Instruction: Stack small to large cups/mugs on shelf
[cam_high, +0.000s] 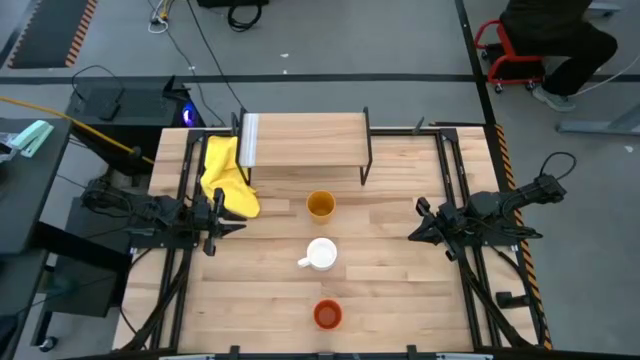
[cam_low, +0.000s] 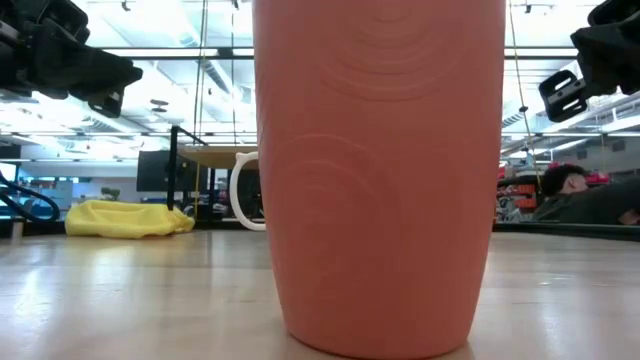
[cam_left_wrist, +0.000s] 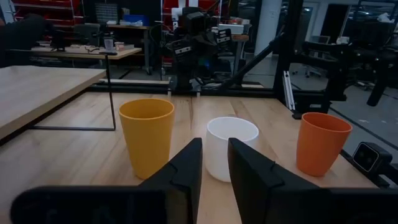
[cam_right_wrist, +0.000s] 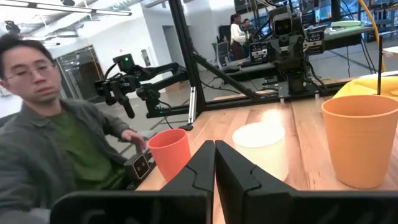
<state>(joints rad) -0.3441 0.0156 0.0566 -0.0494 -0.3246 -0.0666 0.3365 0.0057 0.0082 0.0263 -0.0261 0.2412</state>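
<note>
Three cups stand upright in a line down the table's middle: the yellow-orange cup (cam_high: 320, 205) farthest, the white mug (cam_high: 321, 254) with its handle toward the left, and the orange-red cup (cam_high: 327, 314) nearest. The orange-red cup fills the low view (cam_low: 380, 170). The shelf (cam_high: 305, 140), a light plank on thin black legs, stands at the far middle with nothing on top. My left gripper (cam_high: 232, 223) hovers left of the mug, fingers slightly apart (cam_left_wrist: 214, 149), empty. My right gripper (cam_high: 412, 233) hovers right of the mug, fingers together (cam_right_wrist: 215, 149), empty.
A yellow cloth (cam_high: 225, 178) lies crumpled at the shelf's left end. A person (cam_right_wrist: 50, 124) sits close beyond the table's near edge, one hand near the orange-red cup (cam_right_wrist: 169, 152). Another person (cam_high: 555, 40) sits beyond the far right corner. Bare wood lies between the cups and each gripper.
</note>
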